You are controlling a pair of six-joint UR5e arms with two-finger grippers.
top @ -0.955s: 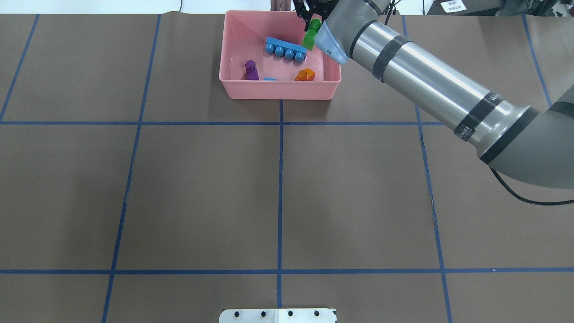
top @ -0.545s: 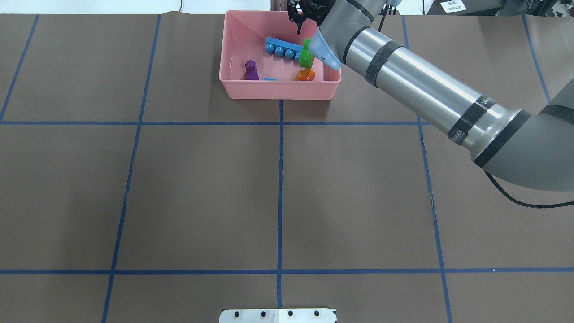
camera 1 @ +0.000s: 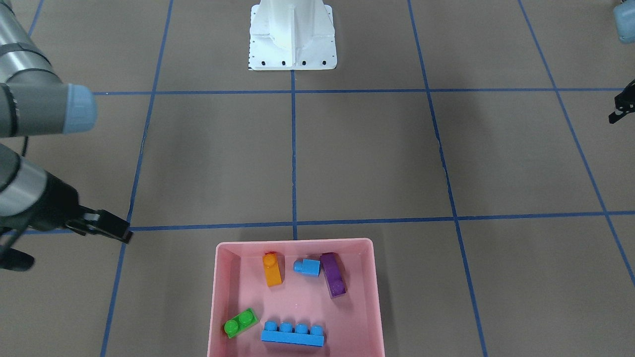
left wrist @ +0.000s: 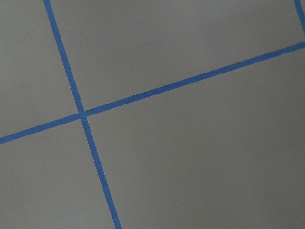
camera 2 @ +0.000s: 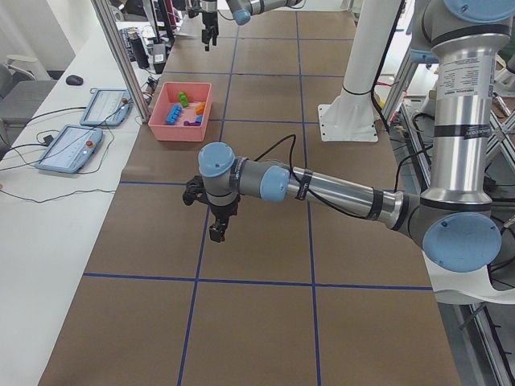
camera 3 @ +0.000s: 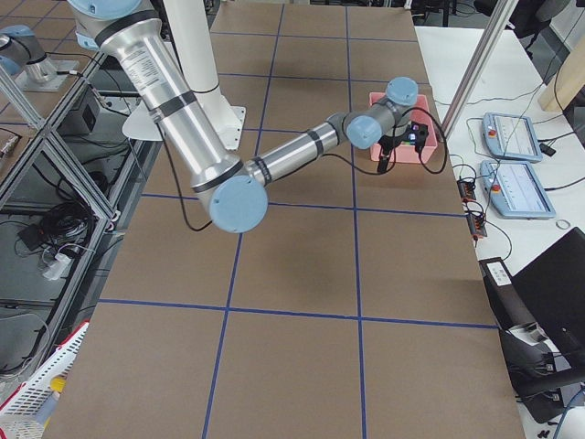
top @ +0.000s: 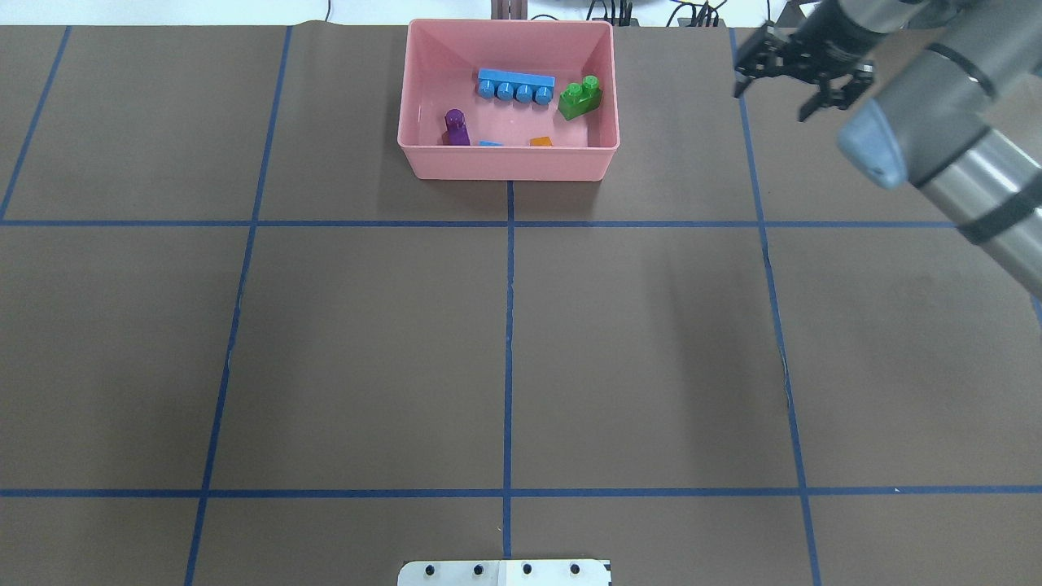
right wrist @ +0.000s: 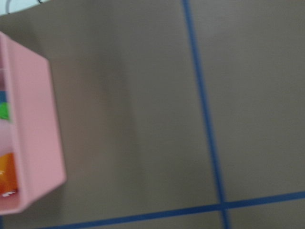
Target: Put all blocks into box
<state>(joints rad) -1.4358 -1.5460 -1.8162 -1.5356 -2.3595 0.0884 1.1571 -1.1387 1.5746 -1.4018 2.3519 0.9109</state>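
Right gripper [top: 771, 104], jaws wide apart, empty

One pink box [camera 1: 218, 297], five studded bricks, orange brick [camera 1: 272, 270], purple brick [camera 1: 333, 281], green brick [camera 1: 240, 322], small blue brick [camera 1: 308, 267], long blue brick [camera 1: 292, 335].

pink box [camera 1: 216, 297], orange block [camera 1: 272, 271], purple block [camera 1: 333, 275], green block [camera 1: 240, 322], two blue blocks [camera 1: 292, 334], on blue-lined brown table [camera 1: 372, 158].
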